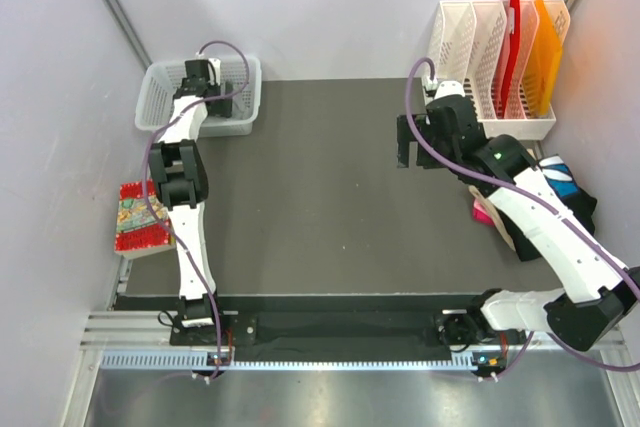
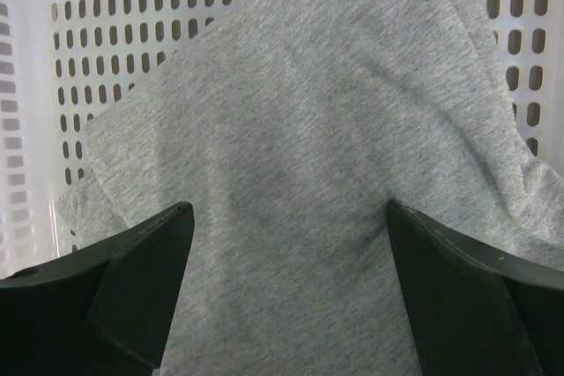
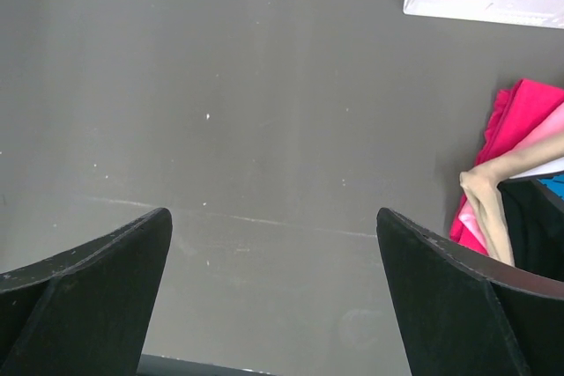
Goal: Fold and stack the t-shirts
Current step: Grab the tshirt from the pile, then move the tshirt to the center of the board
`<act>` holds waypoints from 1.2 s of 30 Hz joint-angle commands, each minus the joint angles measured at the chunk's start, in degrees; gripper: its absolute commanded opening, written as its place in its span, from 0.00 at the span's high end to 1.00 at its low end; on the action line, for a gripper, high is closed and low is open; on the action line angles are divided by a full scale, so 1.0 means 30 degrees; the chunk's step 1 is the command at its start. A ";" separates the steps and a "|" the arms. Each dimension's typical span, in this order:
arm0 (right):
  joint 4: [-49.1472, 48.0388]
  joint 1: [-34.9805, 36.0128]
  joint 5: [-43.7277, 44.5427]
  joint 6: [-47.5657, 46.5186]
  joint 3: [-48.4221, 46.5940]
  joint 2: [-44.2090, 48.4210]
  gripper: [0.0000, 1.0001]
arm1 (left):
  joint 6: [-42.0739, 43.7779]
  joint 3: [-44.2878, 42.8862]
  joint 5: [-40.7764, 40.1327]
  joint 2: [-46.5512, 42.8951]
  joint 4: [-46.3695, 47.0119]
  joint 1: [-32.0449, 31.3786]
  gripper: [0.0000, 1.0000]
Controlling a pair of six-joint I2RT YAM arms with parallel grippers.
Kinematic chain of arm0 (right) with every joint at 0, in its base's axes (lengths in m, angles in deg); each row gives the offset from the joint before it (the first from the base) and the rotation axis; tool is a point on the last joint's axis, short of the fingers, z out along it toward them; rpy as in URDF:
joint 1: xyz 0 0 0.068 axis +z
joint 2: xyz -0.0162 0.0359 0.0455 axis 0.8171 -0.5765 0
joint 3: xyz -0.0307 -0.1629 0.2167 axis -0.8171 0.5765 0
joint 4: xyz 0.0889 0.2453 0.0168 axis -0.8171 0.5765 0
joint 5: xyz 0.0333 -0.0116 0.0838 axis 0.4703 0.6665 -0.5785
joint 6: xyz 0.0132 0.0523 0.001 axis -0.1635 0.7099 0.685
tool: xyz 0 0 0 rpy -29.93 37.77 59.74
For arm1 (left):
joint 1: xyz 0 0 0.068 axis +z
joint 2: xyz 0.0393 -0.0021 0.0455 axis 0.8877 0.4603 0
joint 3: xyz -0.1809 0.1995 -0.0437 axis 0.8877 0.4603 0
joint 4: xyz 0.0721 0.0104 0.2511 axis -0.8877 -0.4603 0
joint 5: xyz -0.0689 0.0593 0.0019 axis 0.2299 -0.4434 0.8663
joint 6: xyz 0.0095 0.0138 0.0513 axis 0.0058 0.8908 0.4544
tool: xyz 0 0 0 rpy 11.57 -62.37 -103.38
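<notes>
**Grey shirt in the basket, both grippers spread wide**

At the right edge of the top view, a pile of pink, tan, black and blue-and-white t-shirts (image 1: 565,177) is largely hidden behind the right arm. The right wrist view cuts the pile off at its right border. Further up the frame, the right gripper (image 3: 273,217) hangs over the bare dark grey table (image 1: 320,207), fingers wide apart and holding nothing. In the upper left, the left gripper (image 2: 289,217) reaches into the white perforated plastic basket (image 2: 132,24). Its fingers are spread wide over the crumpled plain light grey t-shirt (image 2: 291,112); whether they touch it cannot be told. From above, the shirt is hard to make out under the arm.
</notes>
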 commanded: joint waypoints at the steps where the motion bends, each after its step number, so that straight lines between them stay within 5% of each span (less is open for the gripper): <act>1: 0.0012 0.0379 -0.0307 0.0484 -0.0157 0.0697 0.02 | -0.0456 -0.0924 0.0111 0.0525 0.1156 0.0014 0.07; 5: 0.0070 0.0408 -0.0423 0.0573 -0.0216 0.0698 0.04 | -0.0632 -0.0954 0.0492 0.0673 0.1185 0.0043 0.39; 6: 0.0071 0.0408 -0.0424 0.0573 -0.0245 0.0668 0.05 | -0.0632 -0.0954 0.0608 0.0615 0.1243 0.0014 0.60; 9: -0.0046 0.0408 -0.0541 0.0573 -0.0187 0.0668 0.06 | -0.0749 -0.1012 0.0522 0.0352 0.1419 0.0043 0.97; 10: -0.0105 0.0408 -0.0570 0.0573 -0.0157 0.0668 0.06 | -0.0720 -0.1070 0.0463 0.0234 0.1449 0.0014 1.00; 17: -0.0866 0.0437 -0.1243 0.0339 0.0574 0.0785 0.07 | -0.0340 -0.1481 0.1778 -0.2107 0.1625 0.0014 1.00; 28: -0.2125 0.0467 -0.1859 -0.0247 0.1571 0.1166 0.07 | -0.0135 -0.1247 0.6494 -0.9723 0.2036 -0.0307 1.00; 36: -0.2595 0.0467 -0.1363 -0.0657 0.2010 0.1692 0.08 | 0.3288 -0.0283 0.9867 -1.3618 -0.3079 -0.3438 1.00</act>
